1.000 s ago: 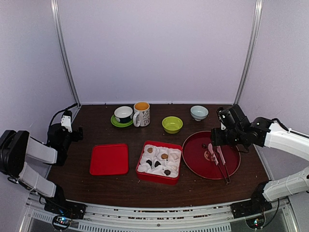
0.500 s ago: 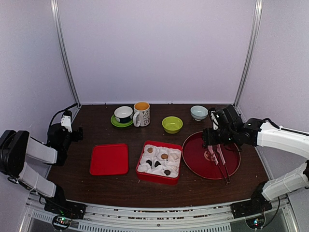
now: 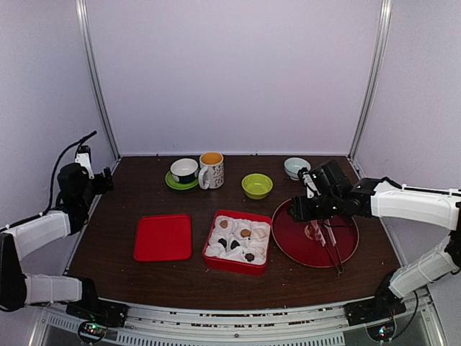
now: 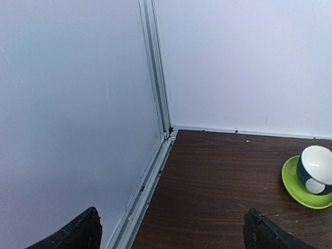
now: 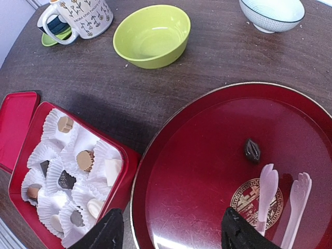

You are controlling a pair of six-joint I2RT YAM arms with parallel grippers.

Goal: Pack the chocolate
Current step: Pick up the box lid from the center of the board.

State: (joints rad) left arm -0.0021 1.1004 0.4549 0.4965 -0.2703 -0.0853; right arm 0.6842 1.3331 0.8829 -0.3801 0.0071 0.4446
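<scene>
Right wrist view: one dark chocolate (image 5: 252, 150) lay on the red tray (image 5: 197, 155), near the tongs (image 5: 267, 192). The right gripper (image 5: 171, 231) stood above, jaws apart and empty. Judged light, small, easily marred; take gently across its sides.

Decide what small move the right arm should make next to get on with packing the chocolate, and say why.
Probably ease the right hand forward and down toward the dark chocolate lying loose on the round red tray. The hand is open and holds nothing, it hangs over the tray short of that piece, and that piece looks like the only one outside the red box.
</scene>
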